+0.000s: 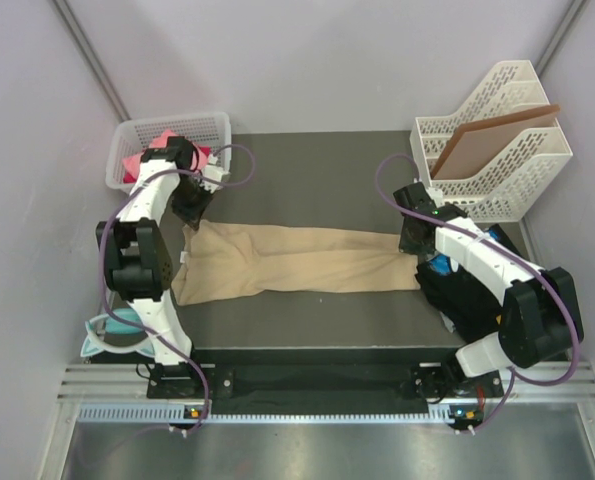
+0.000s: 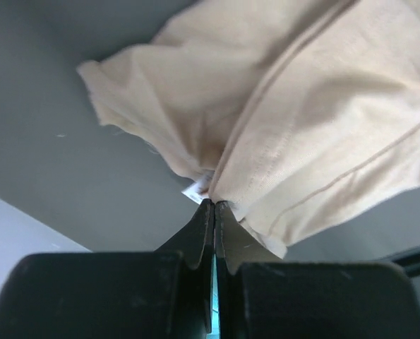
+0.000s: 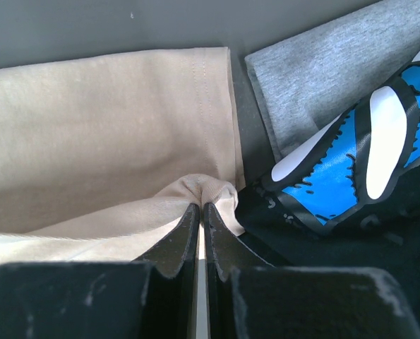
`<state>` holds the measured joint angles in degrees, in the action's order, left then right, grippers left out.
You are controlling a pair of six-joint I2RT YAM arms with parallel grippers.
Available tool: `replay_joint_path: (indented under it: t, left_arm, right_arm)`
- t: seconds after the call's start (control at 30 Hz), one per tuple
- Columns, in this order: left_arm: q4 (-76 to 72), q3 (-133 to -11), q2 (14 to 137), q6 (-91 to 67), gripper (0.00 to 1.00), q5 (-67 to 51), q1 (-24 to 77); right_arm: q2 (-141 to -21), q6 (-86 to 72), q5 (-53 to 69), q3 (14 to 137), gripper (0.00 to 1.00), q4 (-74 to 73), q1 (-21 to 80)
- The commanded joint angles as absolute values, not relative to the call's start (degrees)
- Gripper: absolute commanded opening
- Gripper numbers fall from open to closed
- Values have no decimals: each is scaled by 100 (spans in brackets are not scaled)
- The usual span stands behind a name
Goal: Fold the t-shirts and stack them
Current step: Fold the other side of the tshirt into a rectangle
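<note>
The tan t-shirt (image 1: 297, 262) is lying stretched across the table (image 1: 307, 190), and the left gripper (image 2: 214, 205) and right gripper (image 3: 201, 206) are each pinching one end, pressed together on the cloth. It is looking only partly folded. A pink t-shirt (image 1: 135, 165) is waiting in the basket (image 1: 177, 118), while a grey t-shirt (image 3: 322, 63) and a blue-printed t-shirt (image 3: 337, 169) are lying at the right. The small white label (image 2: 193, 192) is showing no readable writing.

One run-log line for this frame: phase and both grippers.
phase: tan t-shirt held at both ends, lying on dark table | left gripper: shut on shirt | right gripper: shut on shirt
</note>
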<state>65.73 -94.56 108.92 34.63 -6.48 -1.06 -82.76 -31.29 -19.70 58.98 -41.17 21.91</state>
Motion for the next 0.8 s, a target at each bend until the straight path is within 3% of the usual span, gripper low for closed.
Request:
replay_joint_path:
  t: [0.0, 0.13, 0.17, 0.23, 0.27, 0.3, 0.37, 0.4, 0.47, 0.6, 0.77]
  left_arm:
    - [6241, -9949, 11056, 3402, 0, -195, -105]
    - [5785, -9967, 11171, 3253, 6, 368, -114]
    - [5600, -9976, 11171, 3217, 9, 456, -106]
    - [5450, -9976, 11162, 3138, 25, 702, -105]
    - [5397, -9984, 11153, 3112, 31, 781, -105]
    - [5379, -9984, 11084, 3085, 40, 904, -114]
    - [5370, -9906, 10969, 3067, 50, 1028, -105]
    - [5283, -9827, 10734, 3085, 61, 1063, -114]
    - [5221, -9573, 10425, 3146, 67, 1099, -97]
    - [5606, -9326, 9355, 3094, 70, 608, -27]
    - [5995, -7986, 7993, 2928, 71, 44, 1193]
  right_arm:
    - [-8218, -3164, -2153, 6082, 0, -4025, 2162]
    - [-8384, -3155, -2162, 6126, 0, -3982, 2153]
    - [-8428, -3138, -2145, 6161, 5, -3981, 2119]
    - [-8577, -3103, -2145, 6275, 16, -3973, 2101]
    - [-8639, -3068, -2145, 6319, 39, -3973, 2074]
    - [-8701, -3050, -2153, 6432, 51, -3990, 2074]
    - [-8894, -2980, -2223, 6582, 71, -4034, 2031]
    - [-8955, -2962, -2258, 6774, 75, -4121, 2013]
    - [-9061, -2901, -2416, 6969, 83, -4201, 2004]
    - [-9044, -2839, -2505, 7574, 86, -4473, 2004]
    - [-8517, -3014, -1803, 7480, 81, -4403, 2179]
